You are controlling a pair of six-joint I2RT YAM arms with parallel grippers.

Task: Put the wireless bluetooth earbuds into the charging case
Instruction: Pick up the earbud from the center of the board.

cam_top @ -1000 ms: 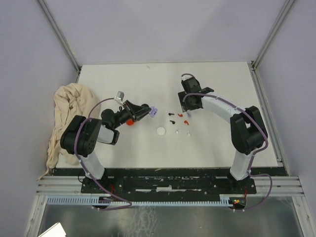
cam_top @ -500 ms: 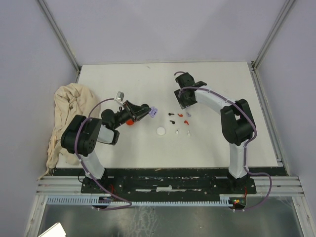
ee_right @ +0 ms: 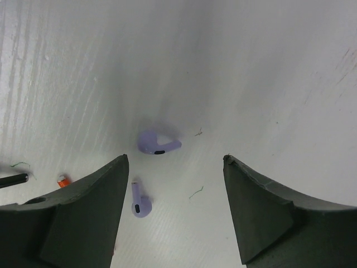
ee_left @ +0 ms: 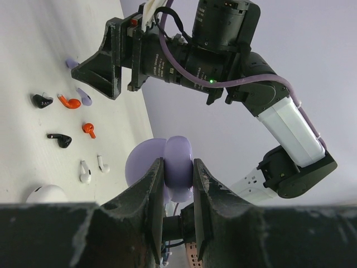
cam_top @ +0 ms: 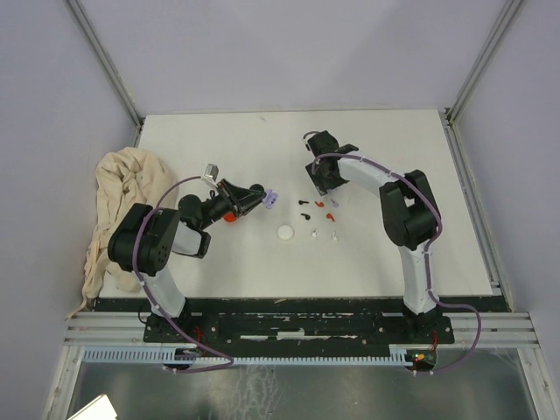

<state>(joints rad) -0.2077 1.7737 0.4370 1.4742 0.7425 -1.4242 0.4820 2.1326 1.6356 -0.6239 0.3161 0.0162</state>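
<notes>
The left fingers [ee_left: 159, 178] are pinched tight on a lilac charging case [ee_left: 179, 159], which sits squarely between their tips. The right fingers [ee_right: 111, 178] stand wide apart and grip nothing, hanging over the bench [ee_right: 251, 67]. One lilac earbud [ee_right: 158, 142] lies on the bench between their tips, and a second lilac earbud [ee_right: 139, 204] lies closer to one finger.

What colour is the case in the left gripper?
Lilac; the case shows best in the left wrist view.
</notes>
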